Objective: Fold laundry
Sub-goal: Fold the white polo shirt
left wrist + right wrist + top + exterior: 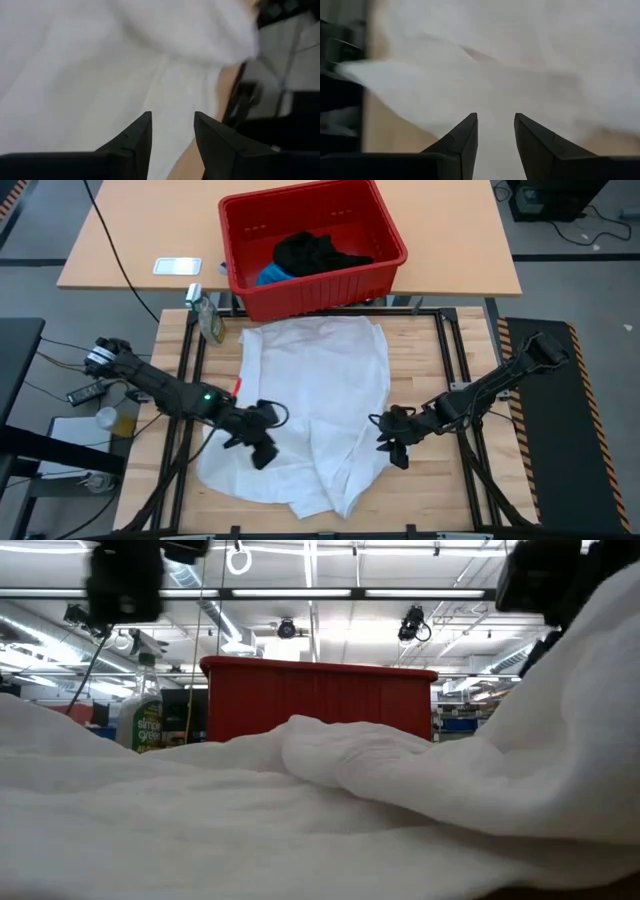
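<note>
You have the white garment (pixel 315 405) spread flat on the desk (pixel 420 490), ready for folding. Your left hand (pixel 262 442) and right hand (pixel 393 442) stand at its two sides, both open, nothing between the fingers.

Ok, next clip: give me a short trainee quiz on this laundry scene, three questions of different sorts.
1. True or false: the large white cloth garment lies spread on the wooden table.
2. Which garments sit inside the red plastic basket? A) black and blue B) white only C) none
3. Fill in: the left gripper and right gripper are at opposite ____ of the white garment.

Key: 1 true; 2 A; 3 sides.
</note>
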